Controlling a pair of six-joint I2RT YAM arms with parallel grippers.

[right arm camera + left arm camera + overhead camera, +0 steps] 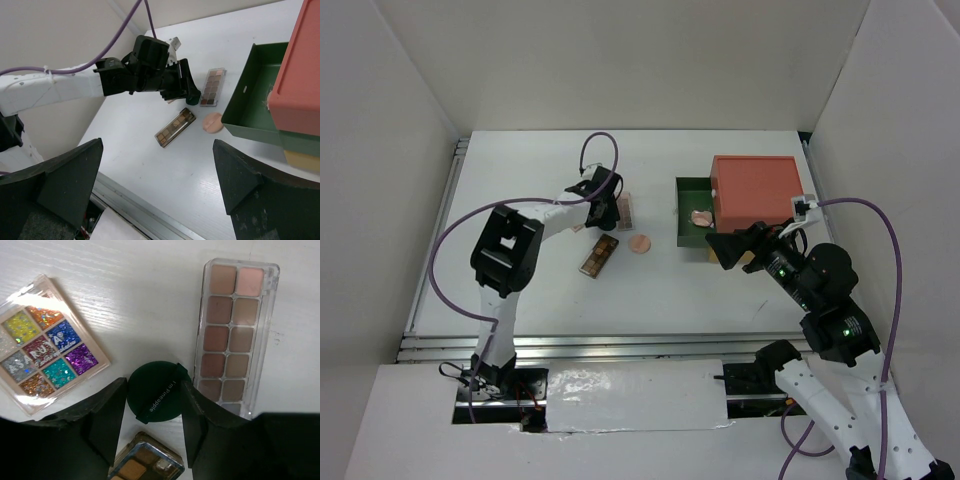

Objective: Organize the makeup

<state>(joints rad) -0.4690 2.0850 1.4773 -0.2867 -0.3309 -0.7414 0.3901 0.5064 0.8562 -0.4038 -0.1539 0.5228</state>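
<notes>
White tabletop [150, 285]: the left gripper [154, 412] jaws clamp a dark green powder puff lettered "I'm Pineapple", beside a glitter palette [45, 345], while the right gripper [157, 145] jaws stand wide apart.

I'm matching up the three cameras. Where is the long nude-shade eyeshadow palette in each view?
Top external: nude palette left of centre, above the brown palette.
Left wrist: nude palette at upper right, running down the frame.
Right wrist: nude palette at upper centre, left of the green drawer.
Shared landmark: the brown palette, visible in all three.
</notes>
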